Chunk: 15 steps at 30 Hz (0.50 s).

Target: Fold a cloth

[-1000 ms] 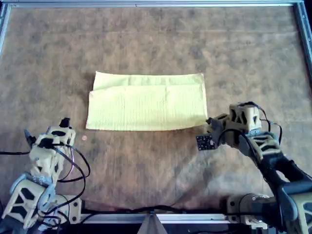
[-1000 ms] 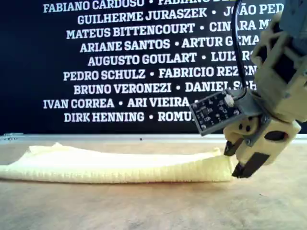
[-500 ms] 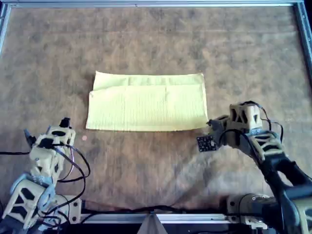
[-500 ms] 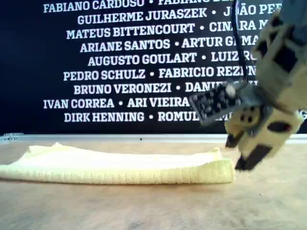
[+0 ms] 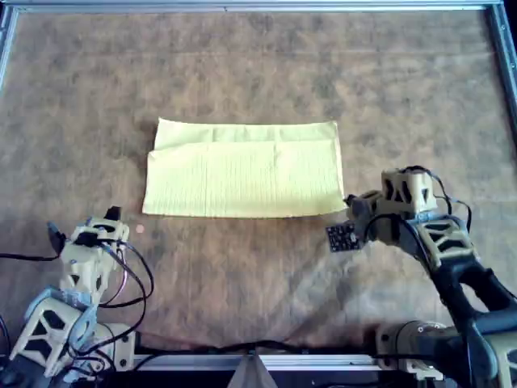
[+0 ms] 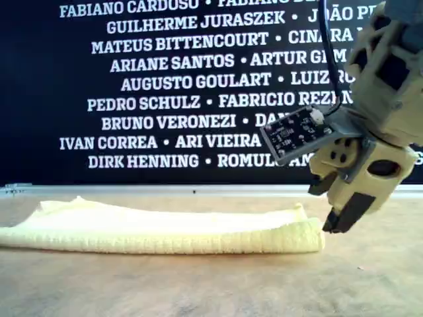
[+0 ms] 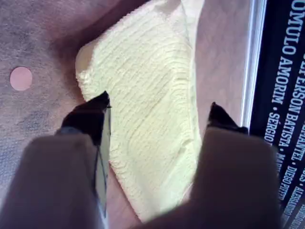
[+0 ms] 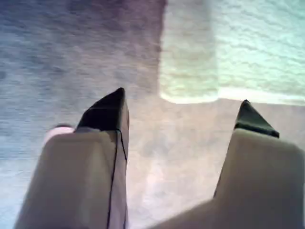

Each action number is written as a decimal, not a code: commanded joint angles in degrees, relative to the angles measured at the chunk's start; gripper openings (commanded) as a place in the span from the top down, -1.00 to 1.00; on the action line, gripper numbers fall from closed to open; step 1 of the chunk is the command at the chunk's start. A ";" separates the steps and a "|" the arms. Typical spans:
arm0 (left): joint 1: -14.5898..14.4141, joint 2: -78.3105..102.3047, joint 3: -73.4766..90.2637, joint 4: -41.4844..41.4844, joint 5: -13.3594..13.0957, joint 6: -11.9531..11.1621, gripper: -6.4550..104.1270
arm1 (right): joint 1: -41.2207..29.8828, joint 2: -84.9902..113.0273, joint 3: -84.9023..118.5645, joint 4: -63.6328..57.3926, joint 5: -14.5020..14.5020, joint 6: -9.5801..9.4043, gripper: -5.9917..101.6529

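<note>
The pale yellow cloth (image 5: 242,174) lies folded in half as a wide rectangle on the brown table; it also shows in the exterior view (image 6: 158,231). My first gripper (image 5: 349,208) is open just off the cloth's near corner at the overhead view's right, tips slightly above the table (image 6: 325,208). In the first wrist view the cloth (image 7: 143,57) stretches away beyond the open gripper (image 7: 157,102). My second gripper (image 5: 81,225) is open and empty at the overhead view's lower left, apart from the cloth. The second wrist view shows the open gripper (image 8: 181,99) and a cloth corner (image 8: 257,47) ahead.
A small pink dot (image 5: 139,229) sits on the table by the cloth's corner nearest my second gripper; it also shows in the first wrist view (image 7: 21,78). A metal rail (image 5: 258,6) frames the table. A black banner (image 6: 165,79) stands behind. A circuit board (image 5: 340,236) hangs off the first arm.
My first gripper has backed slightly off the cloth's end and risen a little; the cloth's end lies flat. My second arm has shifted slightly toward the overhead view's bottom.
</note>
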<state>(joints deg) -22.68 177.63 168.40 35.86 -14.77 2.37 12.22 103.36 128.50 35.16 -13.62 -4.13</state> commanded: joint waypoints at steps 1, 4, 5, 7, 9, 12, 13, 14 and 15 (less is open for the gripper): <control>-0.18 0.70 -1.41 -0.18 -0.44 0.18 -0.43 | 0.26 -1.93 -5.80 -0.18 -0.53 0.35 -0.80; -0.18 0.70 -1.14 -0.18 -0.44 0.18 -0.43 | 0.26 -5.27 -9.23 -0.18 -0.53 0.35 -0.80; -0.18 0.70 -1.14 -0.18 -0.44 0.18 -0.43 | 0.35 -6.50 -10.37 -0.18 -0.53 0.35 -0.80; -0.18 0.70 -1.14 -0.18 -0.44 0.18 -0.43 | 0.97 -9.14 -12.48 -0.18 -0.53 0.35 -0.80; -0.18 0.70 -1.14 -0.18 -0.44 0.18 -0.43 | 2.37 -12.13 -14.06 -0.18 -0.53 0.35 -0.80; -0.18 0.70 -1.14 -0.18 -0.44 0.18 -0.43 | 5.19 -16.00 -15.91 -0.18 -0.53 0.35 -0.80; -0.18 0.70 -1.14 -0.18 -0.44 0.18 -0.43 | 5.89 -16.88 -16.35 -0.18 -0.53 0.35 -0.80; -0.18 0.70 -1.14 -0.18 -0.44 0.18 -0.43 | 6.24 -17.40 -16.70 -0.18 -0.53 0.44 -0.79; -0.18 0.70 -1.14 -0.18 -0.44 0.18 -0.43 | 6.33 -17.58 -17.05 -0.18 -0.53 0.44 -0.79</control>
<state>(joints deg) -22.68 177.63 168.40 35.86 -14.77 2.37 17.93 85.43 115.66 35.16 -13.62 -4.04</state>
